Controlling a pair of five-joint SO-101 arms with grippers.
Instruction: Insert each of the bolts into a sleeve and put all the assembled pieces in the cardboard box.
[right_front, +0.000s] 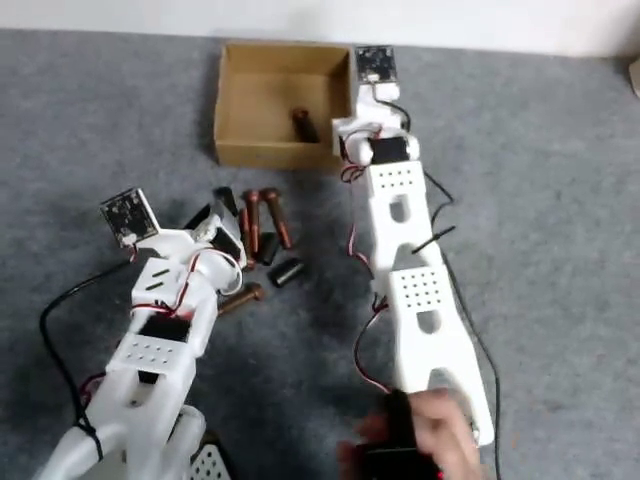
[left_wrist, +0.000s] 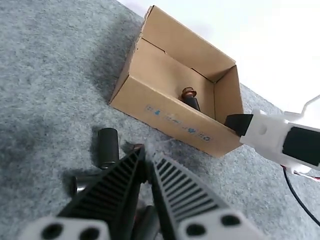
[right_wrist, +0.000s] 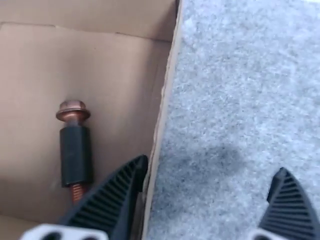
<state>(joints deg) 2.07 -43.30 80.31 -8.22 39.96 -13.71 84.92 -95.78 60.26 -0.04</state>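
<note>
Copper at the head and black round the shank: found one assembled piece (right_wrist: 75, 145) lying flat on the floor of the cardboard box (right_front: 260, 155), toward the wall on the right arm's side. Saw the right hand (right_wrist: 212, 167) spread wide astride that wall, one finger inside the box just beside the piece, the other over the grey tabletop (right_front: 540, 200), gripping nothing. Judged the drop made and closing on that wall to be the step in hand. Called for a firm close before any pull, to grip the wall between the fingers and drag the box.

Beyond the box, counted two bolts (right_front: 252, 212) side by side, a third bolt (right_front: 240, 297) apart near the left arm, and loose sleeves (right_front: 288, 272) among them. Noted the left hand (left_wrist: 147, 154) poised over that cluster, fingers drawn together, nothing visibly between the tips. Needed to part first, then to single out one bolt at mid-shank, clear of its neighbours, for meeting a sleeve squarely with the threaded end.
</note>
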